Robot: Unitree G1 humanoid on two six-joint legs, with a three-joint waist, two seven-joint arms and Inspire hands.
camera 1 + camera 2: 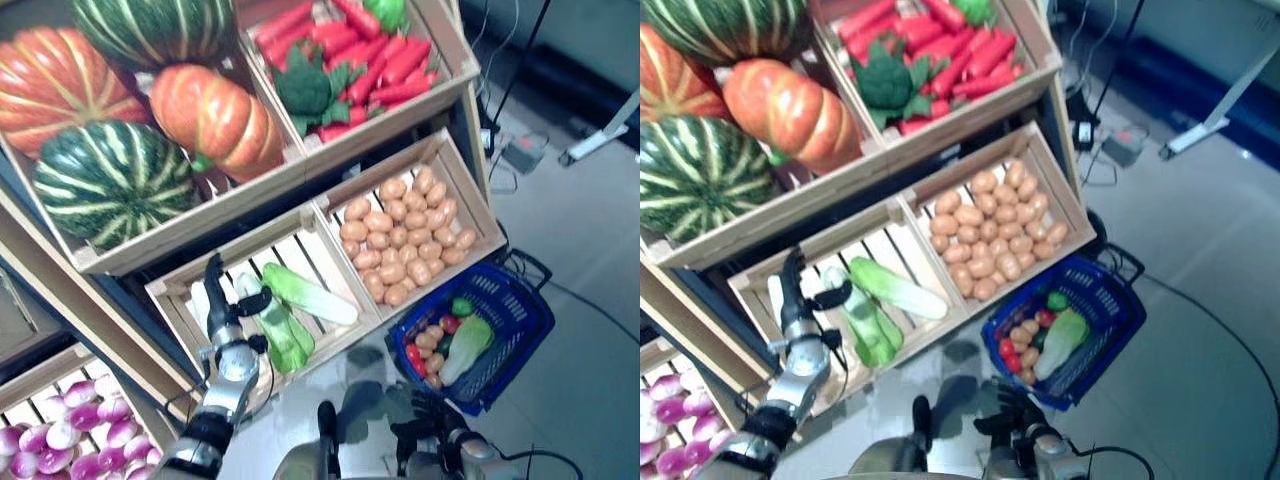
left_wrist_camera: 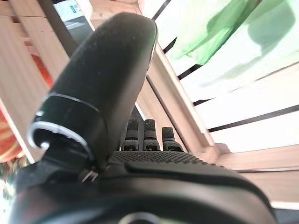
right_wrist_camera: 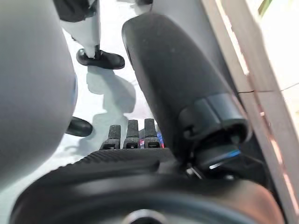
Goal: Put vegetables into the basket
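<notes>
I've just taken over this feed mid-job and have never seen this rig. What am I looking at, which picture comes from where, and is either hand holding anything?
This is a humanoid robot with two dark hands. The two wide pictures come from its head, looking down; the two close ones come from its wrists.

Before it stand wooden crates: striped pumpkins, red peppers with broccoli, brown potatoes, and long pale-green vegetables. A blue plastic basket on the floor already holds a few vegetables.

The left hand reaches into the green-vegetable crate, fingers straight, holding nothing. The right hand hangs low over the floor, also empty.
</notes>
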